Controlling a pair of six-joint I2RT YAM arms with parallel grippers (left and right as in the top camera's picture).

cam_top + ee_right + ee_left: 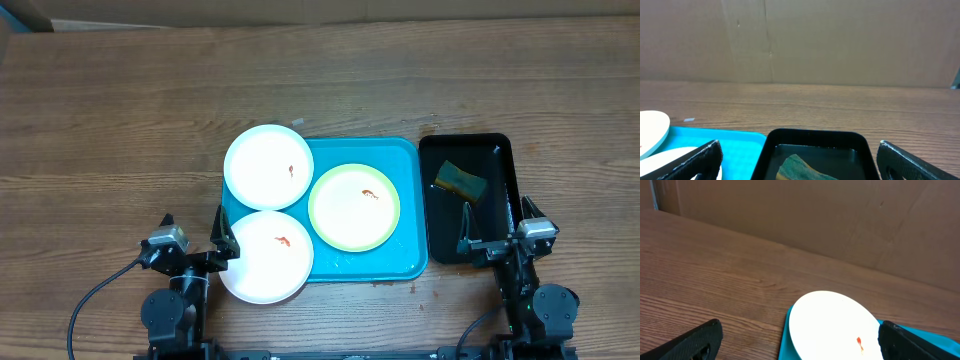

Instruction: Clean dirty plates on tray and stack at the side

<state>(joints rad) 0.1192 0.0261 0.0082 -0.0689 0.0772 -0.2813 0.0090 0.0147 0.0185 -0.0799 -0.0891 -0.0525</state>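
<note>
Three dirty plates lie on the turquoise tray (408, 258), each with a small orange-red smear. One white plate (268, 166) overhangs the tray's far left corner. A second white plate (266, 256) overhangs the near left corner, and the yellow-green plate (354, 207) lies in the middle. My left gripper (193, 228) stands open at the tray's near left, with a white plate (832, 322) and the tray's edge (785, 347) ahead of it. My right gripper (497, 225) is open at the near end of the black tray (500, 160). Both grippers (800, 336) (800, 159) hold nothing.
The narrow black tray (815, 135) to the right of the turquoise tray (735, 145) holds water and a green-and-yellow sponge (460, 181) (800, 170). Bare wooden table (120, 120) lies to the left and at the back. A cardboard wall (840, 40) stands behind the table.
</note>
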